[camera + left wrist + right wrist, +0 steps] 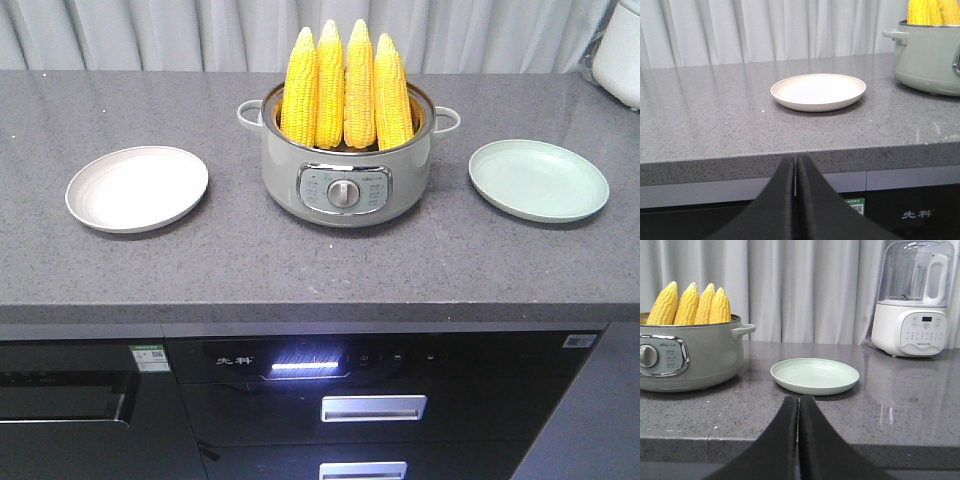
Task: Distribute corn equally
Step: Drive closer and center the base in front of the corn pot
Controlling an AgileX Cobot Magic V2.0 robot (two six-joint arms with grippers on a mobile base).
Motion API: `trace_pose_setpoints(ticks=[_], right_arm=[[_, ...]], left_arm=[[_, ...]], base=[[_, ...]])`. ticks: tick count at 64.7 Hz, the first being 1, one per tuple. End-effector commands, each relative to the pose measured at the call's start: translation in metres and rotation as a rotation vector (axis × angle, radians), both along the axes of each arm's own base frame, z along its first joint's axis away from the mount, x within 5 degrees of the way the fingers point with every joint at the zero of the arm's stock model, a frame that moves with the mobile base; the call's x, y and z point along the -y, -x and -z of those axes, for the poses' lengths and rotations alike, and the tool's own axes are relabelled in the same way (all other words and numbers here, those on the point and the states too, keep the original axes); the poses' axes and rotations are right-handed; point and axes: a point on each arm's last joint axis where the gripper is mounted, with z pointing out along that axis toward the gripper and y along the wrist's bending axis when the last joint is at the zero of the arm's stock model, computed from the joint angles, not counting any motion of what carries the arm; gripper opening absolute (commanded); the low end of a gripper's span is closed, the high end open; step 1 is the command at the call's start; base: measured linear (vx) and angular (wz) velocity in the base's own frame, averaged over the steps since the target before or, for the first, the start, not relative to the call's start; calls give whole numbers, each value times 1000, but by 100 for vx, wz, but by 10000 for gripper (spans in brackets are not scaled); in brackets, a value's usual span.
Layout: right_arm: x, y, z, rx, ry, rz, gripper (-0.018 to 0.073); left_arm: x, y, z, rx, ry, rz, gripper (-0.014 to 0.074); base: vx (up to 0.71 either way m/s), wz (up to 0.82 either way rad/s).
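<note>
The corn (pixel 345 85) is four cobs standing upright in a grey-green electric pot (pixel 345 170) at the middle of the grey stone counter (pixel 300 265). Each cob's long axis runs close to vertical. The tapered, paler tips point up towards 12 o'clock and the thick ends are sunk below the pot's rim. The cobs stand side by side in a row across the pot, each touching its neighbour, and the two outer ones lean slightly inward at the top. Their lower ends are hidden by the pot wall, so what they rest on cannot be told. About half of each cob shows above the rim.

In the front view a cream plate (pixel 137 187) lies flat on the counter at 9 o'clock from the pot, and a pale green plate (pixel 539 180) lies flat at 3 o'clock. Both are well apart from the pot and neither holds anything. The pot's dial (pixel 344 193) faces 6 o'clock, towards the counter's front edge. A white blender (pixel 912 305) stands at about 2 o'clock from the green plate, against the pale curtain (pixel 805 285).

The left gripper (pixel 796 159) sits at 6 o'clock in its own view, in front of the counter edge, with the cream plate at 12 o'clock from it. Its fingers (pixel 780 195) are pressed together with only a thin seam between them, and they hold nothing. The right gripper (pixel 799 400) sits the same way at 6 o'clock in its view. Its black fingers (pixel 782 440) are also pressed flat against each other and grip nothing. The green plate is just past its tips towards 12 o'clock, and the pot with the corn is at 10 o'clock.
</note>
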Motion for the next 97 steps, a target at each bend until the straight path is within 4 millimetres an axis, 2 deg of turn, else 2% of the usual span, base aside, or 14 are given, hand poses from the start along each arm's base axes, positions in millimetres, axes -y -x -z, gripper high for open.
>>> trace_pose_setpoints(ticks=[1,97], right_arm=[[0,1,-4,70,19,6,-4],[0,1,-4,70,19,6,-4]], left_arm=[[0,1,-9,96,11,-4,-6],[0,1,-9,96,11,-4,-6]], base=[[9,0],[7,0]])
